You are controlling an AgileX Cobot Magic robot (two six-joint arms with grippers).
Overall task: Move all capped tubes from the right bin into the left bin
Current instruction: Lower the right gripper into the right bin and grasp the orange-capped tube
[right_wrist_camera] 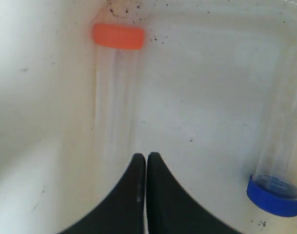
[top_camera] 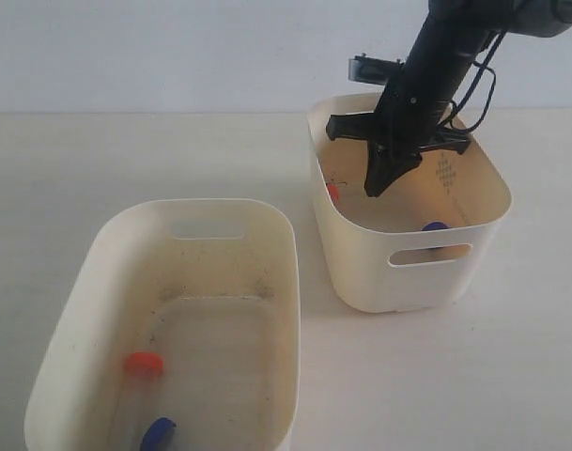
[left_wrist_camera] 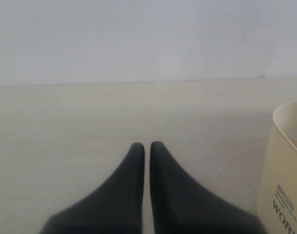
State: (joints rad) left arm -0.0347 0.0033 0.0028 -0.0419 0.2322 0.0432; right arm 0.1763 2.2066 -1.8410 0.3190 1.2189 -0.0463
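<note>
Right gripper (right_wrist_camera: 146, 157): fingers pressed together, nothing held, tips hanging inside the right bin (top_camera: 408, 272) above its floor.

Closest target is the orange-capped tube (right_wrist_camera: 116, 97). It lies flat just ahead of the tips and slightly to one side, body running away from them with the cap at the far end, tight along the bin wall.

My read of the step: pre-grasp.
- Open the jaws before descending.
- Shift over so the fingers straddle the body crosswise; their line already looks about right.
- Wall-side finger has little room and could nudge the tube.
- Clear plastic looks slick, so grip mid-body.

Blue-capped tube (right_wrist_camera: 280, 161) is further off to the other side, cap end nearer; take it second.

Left bin (top_camera: 290, 272) is well away and holds two tubes.

Left gripper (left_wrist_camera: 147, 145): closed, empty, over bare table.
</note>
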